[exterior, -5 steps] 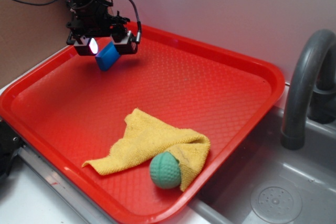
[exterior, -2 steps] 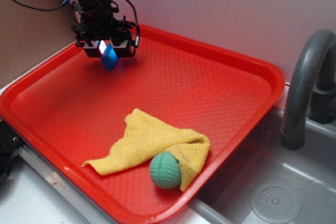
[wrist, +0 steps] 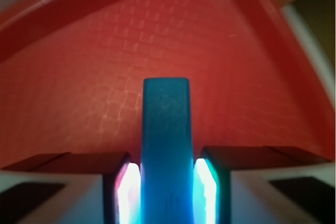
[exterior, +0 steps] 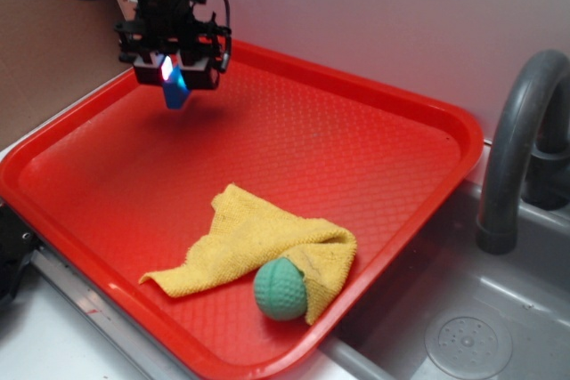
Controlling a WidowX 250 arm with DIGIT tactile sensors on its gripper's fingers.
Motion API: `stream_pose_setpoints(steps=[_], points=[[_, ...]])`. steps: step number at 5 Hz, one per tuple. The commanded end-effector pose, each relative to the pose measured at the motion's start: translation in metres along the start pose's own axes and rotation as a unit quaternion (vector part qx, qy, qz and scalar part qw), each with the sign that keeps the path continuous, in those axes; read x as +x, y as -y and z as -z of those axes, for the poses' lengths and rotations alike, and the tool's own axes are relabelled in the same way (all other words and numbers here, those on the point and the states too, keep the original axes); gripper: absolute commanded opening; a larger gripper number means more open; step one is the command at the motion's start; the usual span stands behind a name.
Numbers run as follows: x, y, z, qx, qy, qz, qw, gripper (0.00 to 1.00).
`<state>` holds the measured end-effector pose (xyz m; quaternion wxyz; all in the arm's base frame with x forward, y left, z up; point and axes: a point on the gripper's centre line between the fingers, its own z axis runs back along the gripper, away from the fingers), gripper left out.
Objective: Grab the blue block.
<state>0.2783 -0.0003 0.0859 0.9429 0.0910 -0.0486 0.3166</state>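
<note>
Where the far-left corner of the red tray (exterior: pixel 401 144) rises: gripper (exterior: pixel 174 73), closed onto the blue block (exterior: pixel 175 88), both pads pressed to its sides; block held clear above the tray floor, narrow end pointing down. Wrist view: same block (wrist: pixel 166 145) clamped upright between lit fingers (wrist: pixel 128 190), textured tray (wrist: pixel 79 93) behind. Centre-front: yellow cloth (exterior: pixel 249 242), rumpled. Against its right fold: green dimpled ball (exterior: pixel 280 288). Far right, off the tray: grey faucet (exterior: pixel 517 144) over sink (exterior: pixel 481 327).
</note>
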Motion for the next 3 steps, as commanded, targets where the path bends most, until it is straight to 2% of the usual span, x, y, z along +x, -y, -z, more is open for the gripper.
stream_pose_setpoints(steps=[1,2,3], points=[[-0.027,-0.019,-0.127,-0.109,0.037,0.01,0.993,0.0],[-0.041,-0.031,-0.15,-0.133,0.052,0.003,0.99,0.0],[-0.039,-0.035,-0.146,-0.152,0.056,0.023,0.987,0.0]])
